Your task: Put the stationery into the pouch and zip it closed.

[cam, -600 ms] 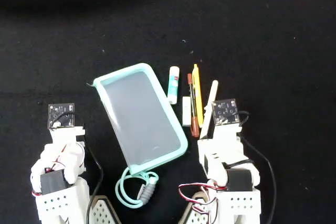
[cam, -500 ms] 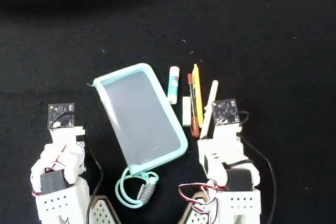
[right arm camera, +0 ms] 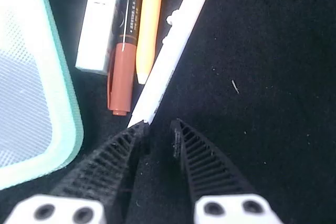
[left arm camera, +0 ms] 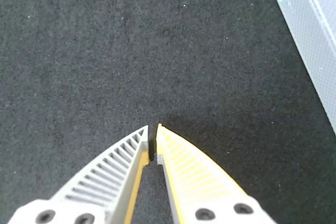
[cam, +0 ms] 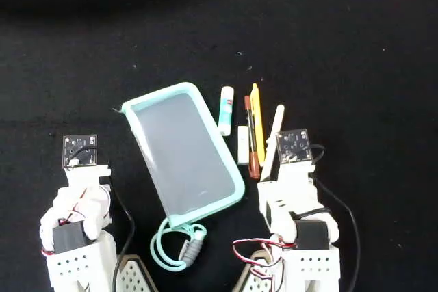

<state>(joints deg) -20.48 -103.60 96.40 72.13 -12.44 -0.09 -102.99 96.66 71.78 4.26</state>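
Right tool (right arm camera: 158, 128) hangs slightly spread at the near tip of the white pen (right arm camera: 176, 40); left tool (left arm camera: 153, 129) is pressed together over bare worktop (left arm camera: 105, 51). The pen, brown marker (right arm camera: 122, 66) and orange pen (right arm camera: 149, 19) lie just beside the pouch (cam: 183, 155). They are probably light, stiff and apt to roll, so pinch mid-barrel. The pouch looks soft and floppy.

white pen (right arm camera: 173, 51) at right claw (right arm camera: 157, 129), pouch (right arm camera: 68, 114) beside
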